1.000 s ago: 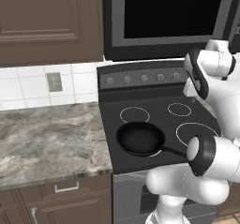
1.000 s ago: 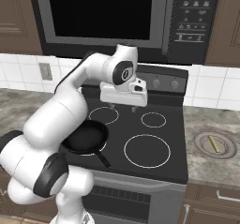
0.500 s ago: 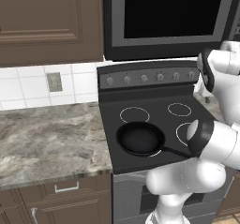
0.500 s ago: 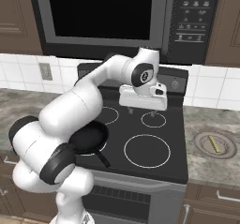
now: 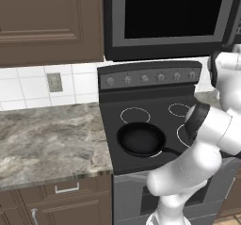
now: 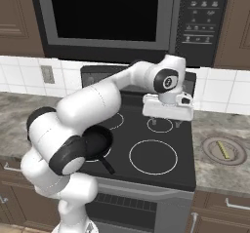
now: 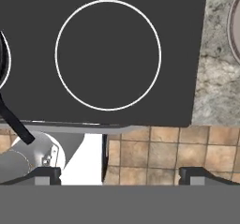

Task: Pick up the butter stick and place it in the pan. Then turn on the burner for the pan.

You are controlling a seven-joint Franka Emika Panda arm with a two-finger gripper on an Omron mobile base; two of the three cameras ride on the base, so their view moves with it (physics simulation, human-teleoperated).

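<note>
- The butter stick (image 6: 223,149) lay at the right of the right base view, a thin pale yellow bar resting on a round grey plate (image 6: 210,152) on the stone counter (image 6: 215,176) right of the stove.
- The pan (image 5: 140,139) sat low and centre in the left base view, on the front left burner of the black cooktop (image 5: 141,118), empty, with its long handle (image 5: 175,151) running toward the lower right.
- In the right base view the pan (image 6: 97,142) sat left of centre, partly behind the arm, its handle (image 6: 106,165) pointing to the lower edge.
- The gripper (image 6: 166,124) hung above the front right burner ring (image 6: 160,125), near the middle of the right base view, well apart from both pan and butter.
- Its jaws were spread wide and held nothing; in the hand view the two dark fingertips (image 7: 199,175) stood far apart at the bottom corners.
- The hand view looked down on the front right burner ring (image 7: 108,55), with the cooktop's front edge and tan floor tiles (image 7: 159,153) below it.
- A sliver of the plate (image 7: 233,24) showed at the upper right edge of the hand view, and the pan handle (image 7: 14,122) at the left.
- A row of knobs (image 5: 150,78) lined the stove's back panel in the left base view, under the microwave (image 5: 169,17).
</note>
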